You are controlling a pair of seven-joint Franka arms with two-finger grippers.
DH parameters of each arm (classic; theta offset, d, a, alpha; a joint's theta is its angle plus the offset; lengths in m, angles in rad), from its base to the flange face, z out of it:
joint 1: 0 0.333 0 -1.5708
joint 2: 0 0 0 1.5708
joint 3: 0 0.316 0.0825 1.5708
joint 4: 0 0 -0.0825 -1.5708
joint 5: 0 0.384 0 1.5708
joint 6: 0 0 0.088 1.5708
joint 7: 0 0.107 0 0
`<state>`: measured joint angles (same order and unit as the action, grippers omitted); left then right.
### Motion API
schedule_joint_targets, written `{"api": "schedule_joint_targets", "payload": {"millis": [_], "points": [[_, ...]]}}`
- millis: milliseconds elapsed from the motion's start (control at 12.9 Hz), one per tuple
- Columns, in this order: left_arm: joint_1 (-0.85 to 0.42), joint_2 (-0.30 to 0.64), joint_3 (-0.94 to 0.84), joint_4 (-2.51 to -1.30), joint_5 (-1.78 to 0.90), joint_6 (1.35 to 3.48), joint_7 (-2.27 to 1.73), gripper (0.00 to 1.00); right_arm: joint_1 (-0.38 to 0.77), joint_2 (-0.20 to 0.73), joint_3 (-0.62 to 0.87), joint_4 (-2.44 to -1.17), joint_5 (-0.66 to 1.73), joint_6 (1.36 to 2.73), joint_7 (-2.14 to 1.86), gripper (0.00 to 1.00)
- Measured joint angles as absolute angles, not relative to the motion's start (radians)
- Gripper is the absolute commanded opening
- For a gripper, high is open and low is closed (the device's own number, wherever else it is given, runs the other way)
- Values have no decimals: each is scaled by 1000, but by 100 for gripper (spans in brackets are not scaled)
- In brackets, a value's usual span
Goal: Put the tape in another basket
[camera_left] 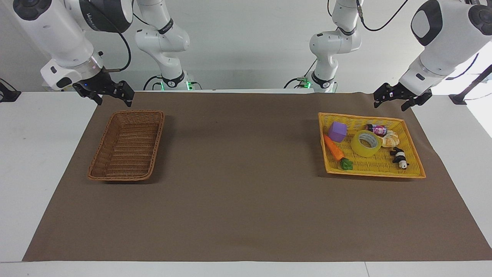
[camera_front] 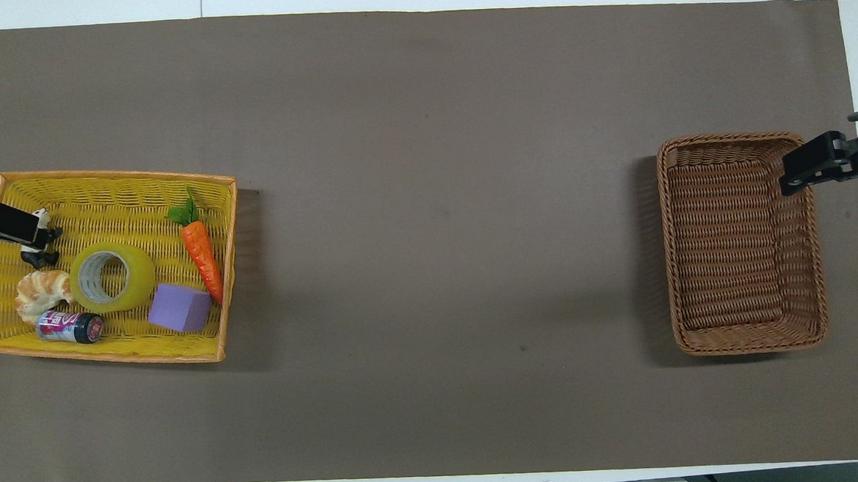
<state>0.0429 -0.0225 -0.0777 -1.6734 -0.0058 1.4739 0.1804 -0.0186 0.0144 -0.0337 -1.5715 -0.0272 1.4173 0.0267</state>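
Tape [camera_left: 366, 143] sits flat in the yellow tray [camera_left: 417, 169] at the left arm's end of the table [camera_left: 246, 215], core hole facing up. It touches or nearly touches the bread roll [camera_left: 391, 139], with the small can [camera_left: 376, 129] just beside it on the robot side, the purple block [camera_left: 337, 131] and toy carrot [camera_left: 333, 148] near it toward the table's middle, and the panda figure [camera_left: 399, 157] near it on the side away from the robots.

Left tool [camera_left: 398, 99] hangs over the tray's outer end, off to the side of the tape, fingers spread, nothing held. Right tool [camera_left: 107, 93] waits over the outer edge of the brown basket [camera_left: 128, 144], fingers apart, empty.

Risks, as I judge them:
- Crowded tray: a finger coming down outside the roll likely lands on the bread roll or can and shoves them, or skews the tape.
- Grip across the full roll probably needs near-max opening; pinching one wall through the core hole looks safer, but an off-centre grip lets the roll swing.
- Tray is light-looking and shallow; a snag could drag it.
- Basket is at the right arm's end, well apart from the tray, so expect a long carry or a handover; either is a drop chance.

Tape itself: wide translucent yellow roll, pale grey-white core, smooth sides, probably slippery.
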Motion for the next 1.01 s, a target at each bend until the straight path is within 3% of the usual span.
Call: {"api": "schedule_joint_targets", "payload": {"millis": [155,464,541,773,1005], "points": [[86,-42,-70,-1746,-4,1543,180,100,-19,14,-34,-1572,-27,1417,27,100],[190,-165,-63,-2106,-4,1842,182,99,-19,14,-34,-1572,-27,1417,27,100],[211,-185,-62,-2163,-4,1872,183,95,-19,14,-34,-1572,-27,1417,27,100],[222,-192,-66,-2279,-4,2000,183,86,-19,14,-34,-1572,-27,1417,27,100],[222,-179,-70,-2327,-4,2067,183,85,-19,14,-34,-1572,-27,1417,27,100]]}}
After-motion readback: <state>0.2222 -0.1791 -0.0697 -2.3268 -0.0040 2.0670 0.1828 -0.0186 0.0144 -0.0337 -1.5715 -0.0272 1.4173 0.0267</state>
